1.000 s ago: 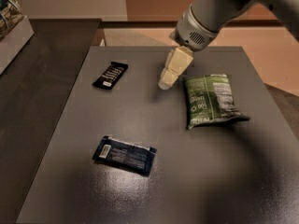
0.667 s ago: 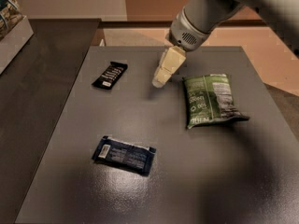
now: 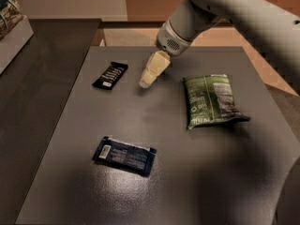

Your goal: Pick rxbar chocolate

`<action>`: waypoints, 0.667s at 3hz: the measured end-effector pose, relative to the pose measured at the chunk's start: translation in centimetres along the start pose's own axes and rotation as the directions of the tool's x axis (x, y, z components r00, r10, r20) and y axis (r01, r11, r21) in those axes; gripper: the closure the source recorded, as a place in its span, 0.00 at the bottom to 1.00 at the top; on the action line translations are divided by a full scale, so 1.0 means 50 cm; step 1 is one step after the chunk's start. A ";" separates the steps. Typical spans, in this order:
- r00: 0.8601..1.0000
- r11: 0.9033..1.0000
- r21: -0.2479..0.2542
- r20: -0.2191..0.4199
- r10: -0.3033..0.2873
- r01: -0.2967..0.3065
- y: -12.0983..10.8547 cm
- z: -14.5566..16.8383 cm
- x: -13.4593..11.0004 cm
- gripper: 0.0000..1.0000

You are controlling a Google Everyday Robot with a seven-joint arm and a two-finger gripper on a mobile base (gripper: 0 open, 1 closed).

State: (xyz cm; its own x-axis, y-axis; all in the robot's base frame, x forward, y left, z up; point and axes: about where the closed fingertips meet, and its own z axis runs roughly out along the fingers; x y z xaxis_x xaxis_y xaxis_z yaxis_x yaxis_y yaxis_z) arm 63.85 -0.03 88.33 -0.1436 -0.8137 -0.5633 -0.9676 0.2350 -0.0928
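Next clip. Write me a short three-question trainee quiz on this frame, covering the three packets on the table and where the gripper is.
1. True or false: the gripper is touching the rxbar chocolate.
2. Short answer: in the picture, on which side of the gripper does the green chip bag lie?
3. Multiple choice: which packet lies lowest in the picture? A) rxbar chocolate B) green chip bag C) navy-blue wrapper

Key
1. False. The gripper hangs just picture-right of the bar, apart from it.
2. The right side.
3. C
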 end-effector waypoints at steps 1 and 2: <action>0.999 1.000 -0.021 0.036 -0.015 0.015 -0.006 0.062 -0.028 0.00; 0.995 0.999 -0.008 0.092 -0.045 0.046 0.004 0.104 -0.062 0.00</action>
State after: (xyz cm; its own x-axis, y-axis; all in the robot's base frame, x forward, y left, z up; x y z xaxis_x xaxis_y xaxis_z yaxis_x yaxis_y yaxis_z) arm 65.17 5.32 85.81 -0.0802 -0.7710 -0.6318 -0.9747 0.1934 -0.1124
